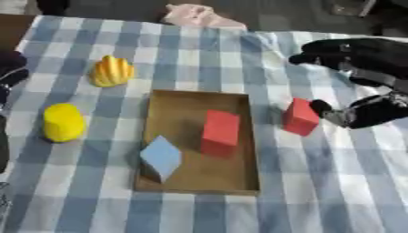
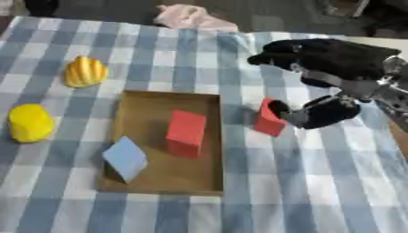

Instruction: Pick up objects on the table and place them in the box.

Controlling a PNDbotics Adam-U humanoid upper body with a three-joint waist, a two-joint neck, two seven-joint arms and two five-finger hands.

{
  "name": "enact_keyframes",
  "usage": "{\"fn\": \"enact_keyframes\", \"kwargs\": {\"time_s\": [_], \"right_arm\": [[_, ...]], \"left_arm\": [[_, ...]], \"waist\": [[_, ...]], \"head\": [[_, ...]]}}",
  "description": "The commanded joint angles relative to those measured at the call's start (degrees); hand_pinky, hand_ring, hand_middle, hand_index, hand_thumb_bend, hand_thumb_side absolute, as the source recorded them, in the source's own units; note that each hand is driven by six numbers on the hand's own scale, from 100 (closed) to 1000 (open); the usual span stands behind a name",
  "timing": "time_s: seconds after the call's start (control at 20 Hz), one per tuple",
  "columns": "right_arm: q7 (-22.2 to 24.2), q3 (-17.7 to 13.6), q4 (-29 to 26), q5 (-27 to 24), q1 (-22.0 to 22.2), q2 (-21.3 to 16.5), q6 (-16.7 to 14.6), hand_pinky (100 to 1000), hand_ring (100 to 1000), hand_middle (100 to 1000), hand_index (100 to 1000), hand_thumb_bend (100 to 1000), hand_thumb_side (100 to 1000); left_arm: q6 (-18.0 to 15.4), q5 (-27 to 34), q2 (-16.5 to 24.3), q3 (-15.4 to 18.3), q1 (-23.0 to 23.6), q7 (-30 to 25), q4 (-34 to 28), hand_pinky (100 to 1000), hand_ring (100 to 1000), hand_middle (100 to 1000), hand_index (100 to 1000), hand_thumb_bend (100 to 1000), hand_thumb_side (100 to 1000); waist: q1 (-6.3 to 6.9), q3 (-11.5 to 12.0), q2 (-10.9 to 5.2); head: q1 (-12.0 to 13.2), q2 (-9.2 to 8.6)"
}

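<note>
1. The bench [image 1: 79, 191] has a blue and white checked cloth on it.
2. A flat brown box [image 1: 177, 109] sits in the middle of the bench.
3. A red block [image 1: 220, 133] stands inside the box, and a light blue block [image 1: 162, 157] leans at its near left corner.
4. The right hand [image 2: 323, 111] is near the right edge of the bench, with its thumb in the air over a small red block [image 2: 267, 119] just right of the box, and its fingers spread above.
5. A yellow lump [image 1: 63, 122] and a ridged yellow thing [image 1: 111, 71] lie toward the left edge.
6. A pink cloth [image 1: 195, 16] lies at the far edge.
</note>
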Motion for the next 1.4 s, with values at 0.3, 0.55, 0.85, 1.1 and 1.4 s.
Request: {"fn": "enact_keyframes", "kwargs": {"time_s": [0.3,0.55,0.85,1.1,1.4], "right_arm": [[0.0,-0.8,5.4,-2.0,-1.1,-0.8,1.6,973,1000,898,1000,170,246],[0.6,-0.8,7.0,-3.5,-1.2,-0.5,2.4,979,1000,899,1000,131,208],[1.4,-0.6,8.5,-3.8,-0.7,-0.3,2.0,974,1000,896,1000,106,273],[0.9,-0.1,9.1,-2.8,-0.2,0.0,1.4,972,1000,891,1000,100,501],[0.4,0.3,9.2,-2.3,0.1,0.4,0.9,971,1000,893,1000,100,562]], "left_arm": [[0.1,-0.4,0.8,0.5,-0.4,-0.1,-1.1,825,794,684,802,137,825],[0.1,-0.4,0.8,0.5,-0.4,-0.2,-1.1,825,794,684,802,137,823],[0.1,-0.4,0.7,0.5,-0.4,-0.1,-1.1,825,794,684,801,137,823],[0.1,-0.4,0.6,0.5,-0.4,-0.2,-1.1,825,794,683,801,137,823],[0.2,-0.4,0.5,0.6,-0.4,-0.2,-1.1,825,794,684,800,137,822]], "waist": [[0.01,0.2,-0.94],[-0.03,0.2,-0.95],[-0.06,0.3,-0.93],[-0.03,0.3,-0.80],[-0.05,0.3,-0.80]], "head": [[-0.2,0.26],[-0.2,0.35],[0.0,0.24],[0.1,0.25],[0.1,0.37]]}}
